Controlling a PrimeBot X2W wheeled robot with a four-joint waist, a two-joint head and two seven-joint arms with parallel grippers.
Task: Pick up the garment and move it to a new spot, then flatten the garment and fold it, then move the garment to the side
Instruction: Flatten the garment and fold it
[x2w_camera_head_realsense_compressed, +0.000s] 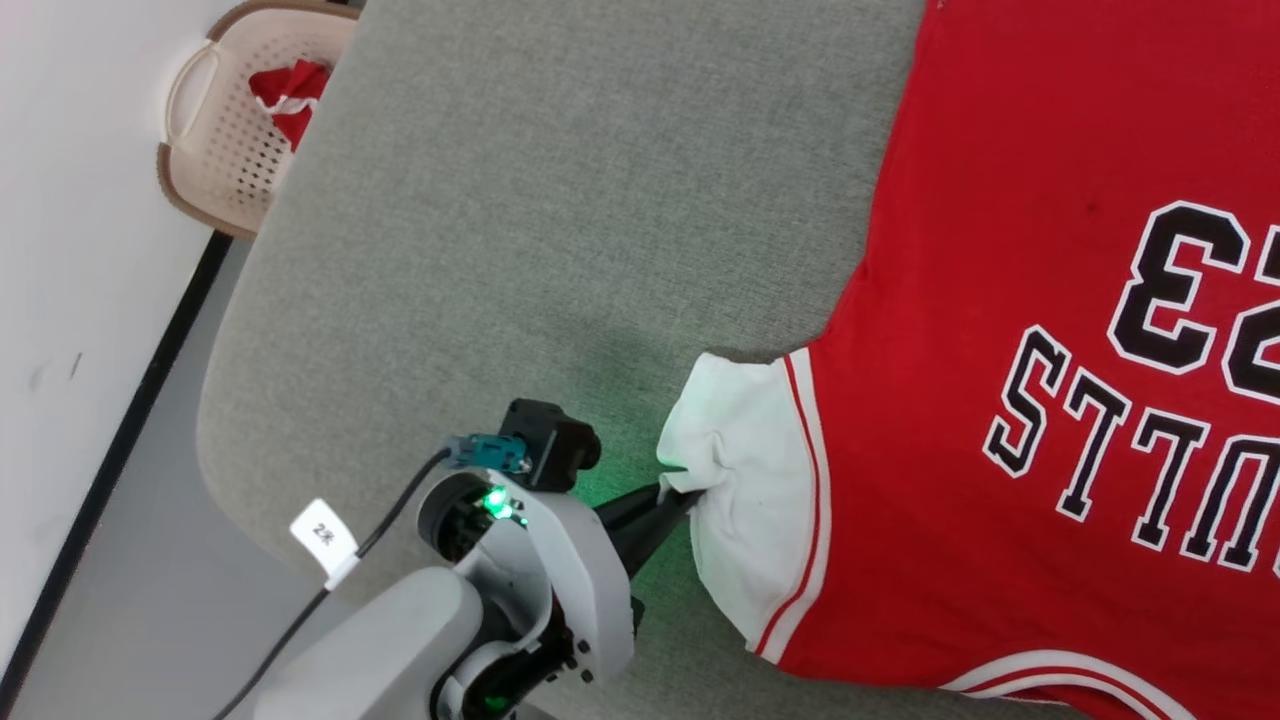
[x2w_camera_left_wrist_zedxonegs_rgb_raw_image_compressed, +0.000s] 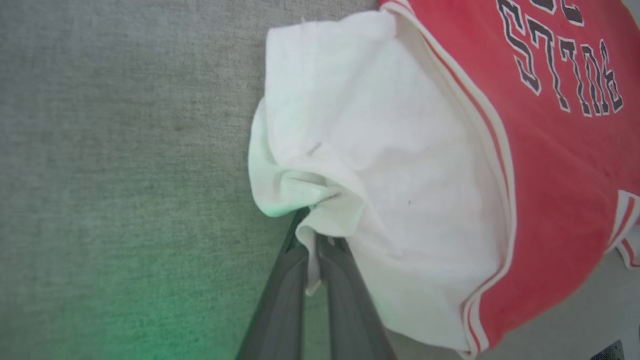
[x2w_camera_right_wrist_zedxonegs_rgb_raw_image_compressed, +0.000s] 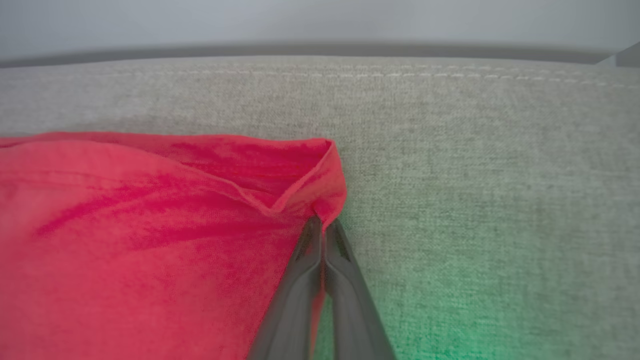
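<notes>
My left gripper (x2w_camera_left_wrist_zedxonegs_rgb_raw_image_compressed: 319, 240) is clenched on the jersey (x2w_camera_head_realsense_compressed: 1000, 250). Its two fingers press together with a pinch of the white panel (x2w_camera_left_wrist_zedxonegs_rgb_raw_image_compressed: 380, 150) caught between them, and the cloth puckers into a small fold right at the tips. My right gripper (x2w_camera_right_wrist_zedxonegs_rgb_raw_image_compressed: 322, 224) is likewise pinched tight on a red corner (x2w_camera_right_wrist_zedxonegs_rgb_raw_image_compressed: 325, 165), whose edge curls over just ahead of its tips.

The rest of the jersey lies spread on the grey cushion (x2w_camera_head_realsense_compressed: 520, 200), lettered face up. It runs away beyond my left fingertips and, in the right wrist view, off to the left of those fingers.

I judge it light, thin and quite limp. It has no stiffness of its own, so whatever hangs between my two grips will sag, and creases will gather wherever I pinch. The weave looks smooth enough that a shallow bite could slide out. My left hold takes only the very edge of the panel, so I would not jerk it. I cannot tell whether either grip has both layers or just the top one.

Corners and striped seams seem the best holds, since the doubled cloth there gives the fingers more to bite. The cushion's rough surface may drag on the fabric, so I would lift rather than slide, with the fingers kept tightly shut.
</notes>
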